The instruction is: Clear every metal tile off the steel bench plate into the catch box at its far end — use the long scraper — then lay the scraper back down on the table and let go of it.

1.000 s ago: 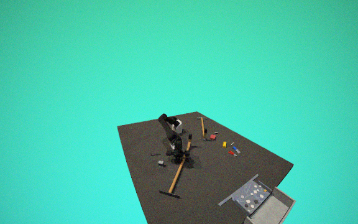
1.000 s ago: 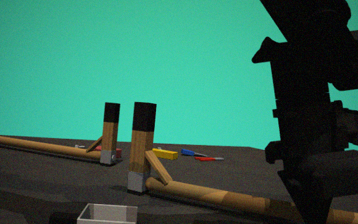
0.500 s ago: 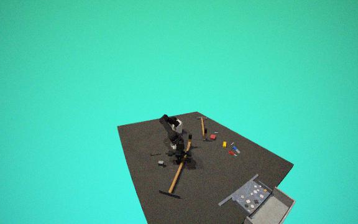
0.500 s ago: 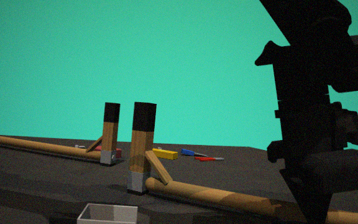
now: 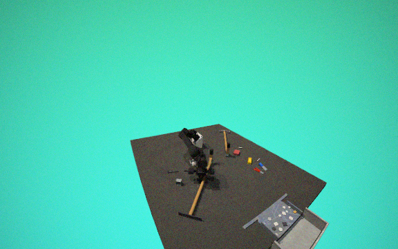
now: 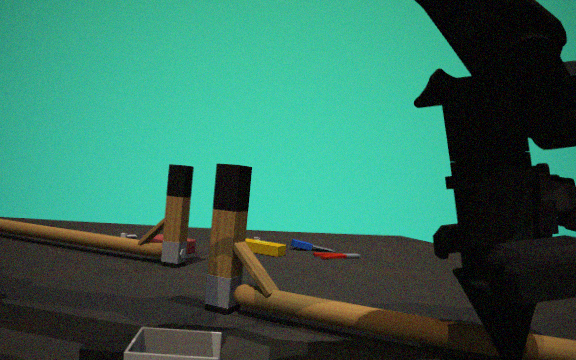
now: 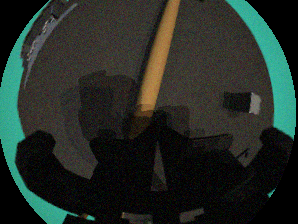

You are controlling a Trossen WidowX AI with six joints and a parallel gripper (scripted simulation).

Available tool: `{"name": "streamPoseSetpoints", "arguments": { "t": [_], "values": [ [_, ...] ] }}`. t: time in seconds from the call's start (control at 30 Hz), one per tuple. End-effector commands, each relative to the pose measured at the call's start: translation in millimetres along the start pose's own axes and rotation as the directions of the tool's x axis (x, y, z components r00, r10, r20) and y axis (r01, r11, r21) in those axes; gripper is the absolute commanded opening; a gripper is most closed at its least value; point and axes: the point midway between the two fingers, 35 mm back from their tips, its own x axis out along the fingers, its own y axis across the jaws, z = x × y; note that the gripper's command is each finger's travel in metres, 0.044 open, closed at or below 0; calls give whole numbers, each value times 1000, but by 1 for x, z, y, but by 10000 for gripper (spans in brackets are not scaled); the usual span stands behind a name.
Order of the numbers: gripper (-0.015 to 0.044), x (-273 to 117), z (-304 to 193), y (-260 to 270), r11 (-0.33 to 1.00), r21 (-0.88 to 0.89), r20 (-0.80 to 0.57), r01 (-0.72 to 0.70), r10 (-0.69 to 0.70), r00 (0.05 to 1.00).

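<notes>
The long scraper lies on the dark table, its wooden handle point(image 5: 197, 198) point(image 6: 318, 306) point(image 7: 162, 55) running to a wide dark blade point(image 5: 190, 216). An upright grip with a black top point(image 6: 230, 225) stands at its other end. My gripper point(image 5: 202, 176) point(image 6: 513, 354) point(image 7: 156, 123) is shut with nothing seen between its fingers. It is over or beside the middle of the handle; its exact height is hard to tell. The steel bench plate point(image 5: 273, 210) carries several white, grey and dark metal tiles point(image 5: 276, 224) and an orange piece point(image 5: 294, 211). The catch box point(image 5: 314, 220) adjoins its far end.
A shorter scraper point(image 5: 225, 141) point(image 6: 68, 236) lies at the back. Near it are a red block point(image 5: 236, 152), a yellow block point(image 5: 249, 160) point(image 6: 265, 247), and blue point(image 5: 261, 164) and red point(image 5: 257, 169) handled tools. A small grey box point(image 5: 179, 180) point(image 7: 255, 103) sits on the arm's other side.
</notes>
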Motion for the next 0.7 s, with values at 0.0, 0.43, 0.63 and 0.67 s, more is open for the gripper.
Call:
{"name": "streamPoseSetpoints", "arguments": {
  "t": [0.0, 0.43, 0.63, 0.67],
  "values": [
    [0, 2, 2, 8, 1000, 1, 0, -2, 2, 1000],
    [0, 2, 5, 20, 1000, 1, 0, -3, 3, 1000],
    [0, 3, 6, 26, 1000, 1, 0, -3, 3, 1000],
    [0, 3, 6, 27, 1000, 1, 0, -3, 3, 1000]
  ]
}}
